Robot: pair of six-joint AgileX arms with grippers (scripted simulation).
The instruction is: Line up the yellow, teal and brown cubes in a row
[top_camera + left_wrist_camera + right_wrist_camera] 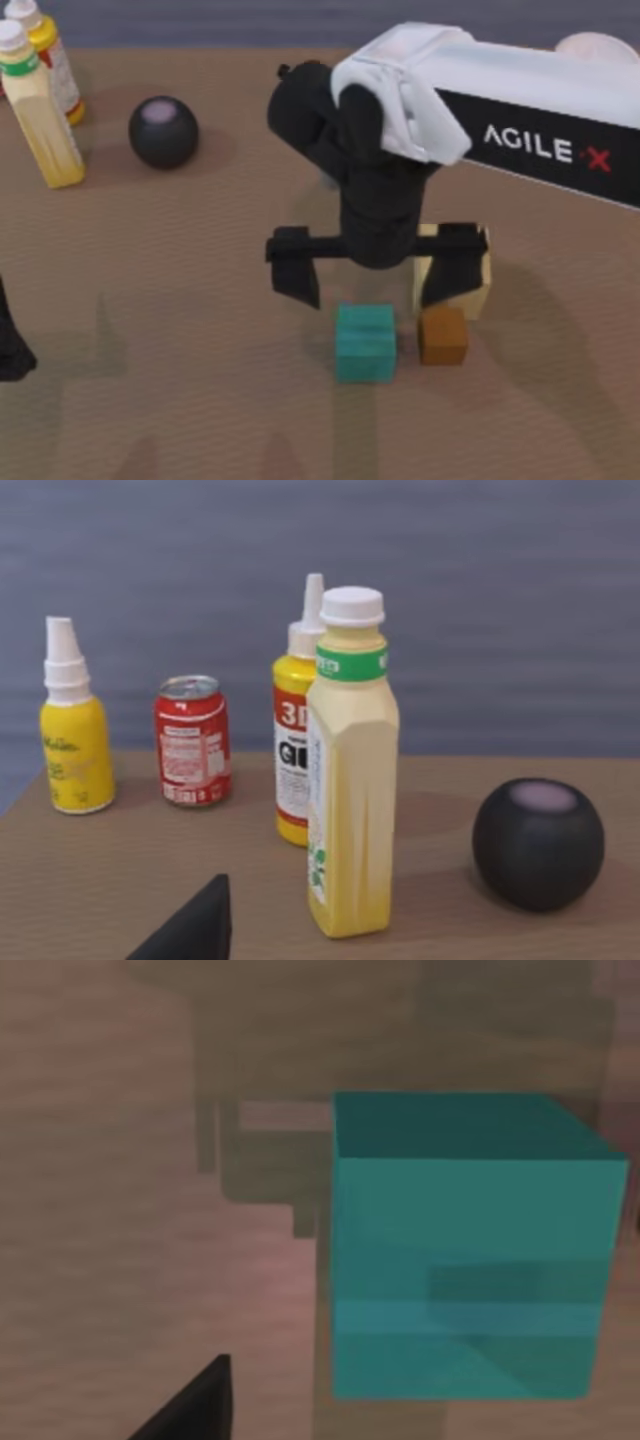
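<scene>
The teal cube sits on the table near the front middle and fills much of the right wrist view. Close on its right is the small orange-brown cube. The pale yellow cube stands just behind the brown one, partly hidden by a finger. My right gripper hovers open just behind the teal cube, its fingers spread wide and holding nothing. One dark fingertip shows in the right wrist view. My left gripper is parked at the table's left edge.
At the back left stand two yellow squeeze bottles and a black ball. The left wrist view also shows a red can and a small yellow bottle beyond them.
</scene>
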